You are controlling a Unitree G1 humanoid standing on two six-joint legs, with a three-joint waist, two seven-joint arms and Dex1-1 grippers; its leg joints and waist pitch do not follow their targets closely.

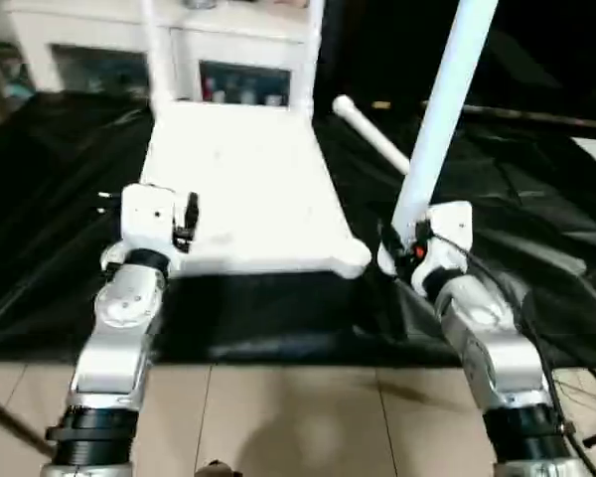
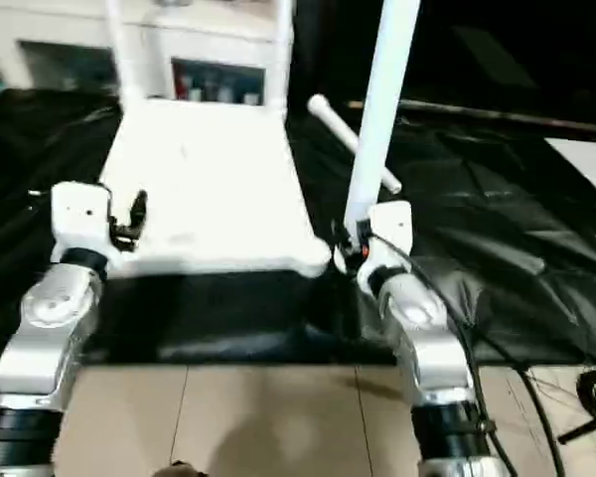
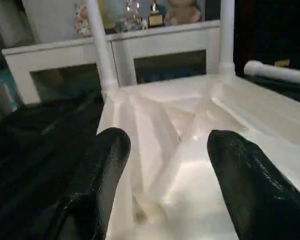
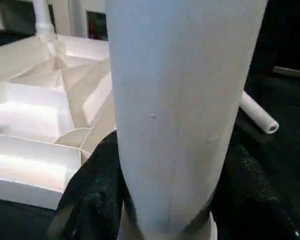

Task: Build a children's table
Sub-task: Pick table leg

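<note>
1. On the black sheet [image 1: 60, 219], our tabletop [image 1: 243, 189] lies underside up, two legs [image 3: 101, 47] upright in its far corner sockets.
2. Third leg [image 1: 442, 109] stands nearly upright just beside the near right corner; our right gripper [image 4: 165, 200] is clamped round its lower end.
3. Fourth leg [image 1: 370, 134] lies loose on the sheet, right of the tabletop.
4. Our left gripper [image 3: 165, 175] hovers over the near left corner, fingers spread, holding nothing.
5. White cabinet [image 1: 238, 60] sits behind; tiled floor [image 1: 308, 417] in front.
</note>
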